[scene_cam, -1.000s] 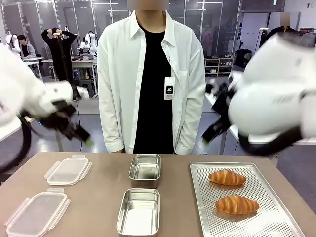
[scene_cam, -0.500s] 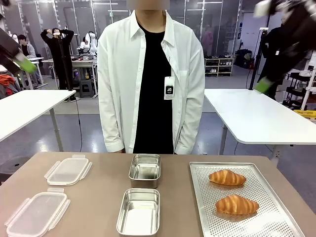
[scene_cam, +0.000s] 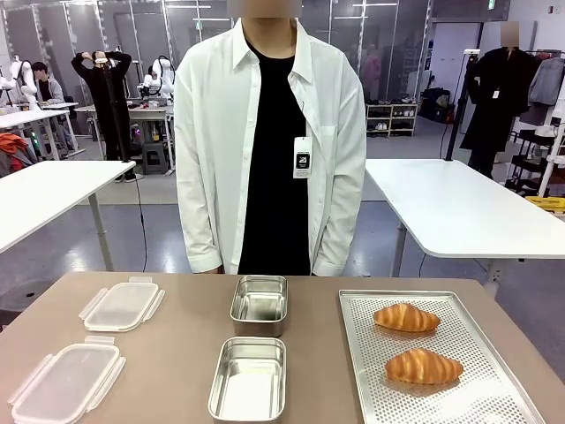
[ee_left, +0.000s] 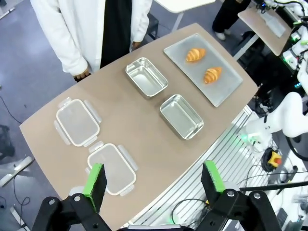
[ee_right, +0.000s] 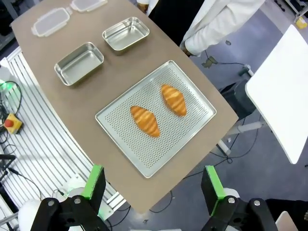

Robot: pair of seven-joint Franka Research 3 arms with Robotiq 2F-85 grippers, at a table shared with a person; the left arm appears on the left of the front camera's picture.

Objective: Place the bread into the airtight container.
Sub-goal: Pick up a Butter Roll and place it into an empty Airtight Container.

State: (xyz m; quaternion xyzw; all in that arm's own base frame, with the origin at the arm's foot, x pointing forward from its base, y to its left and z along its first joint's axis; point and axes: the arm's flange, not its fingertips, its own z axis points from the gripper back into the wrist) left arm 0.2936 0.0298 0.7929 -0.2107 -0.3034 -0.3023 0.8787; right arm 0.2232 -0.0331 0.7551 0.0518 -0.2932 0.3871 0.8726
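Two croissants [scene_cam: 406,317] [scene_cam: 423,366] lie on a perforated metal tray [scene_cam: 494,389] at the table's right. Two empty steel containers [scene_cam: 259,303] [scene_cam: 249,377] stand in the middle, one behind the other. From high above, the left wrist view looks down on the containers [ee_left: 146,77] [ee_left: 181,116] and the croissants [ee_left: 195,54] [ee_left: 212,74]; my left gripper [ee_left: 153,182] is open and holds nothing. In the right wrist view the croissants [ee_right: 145,121] [ee_right: 173,99] lie on the tray [ee_right: 192,125], with my right gripper [ee_right: 152,185] open far above them.
Two clear plastic lids [scene_cam: 122,306] [scene_cam: 65,382] lie at the table's left. A person in a white shirt [scene_cam: 265,141] stands at the far edge, arms down. A white table [scene_cam: 459,208] stands behind to the right.
Both arms have risen out of the front view: a second ago they hung at its left and right sides, half a second ago only their fingertips showed near the top corners.
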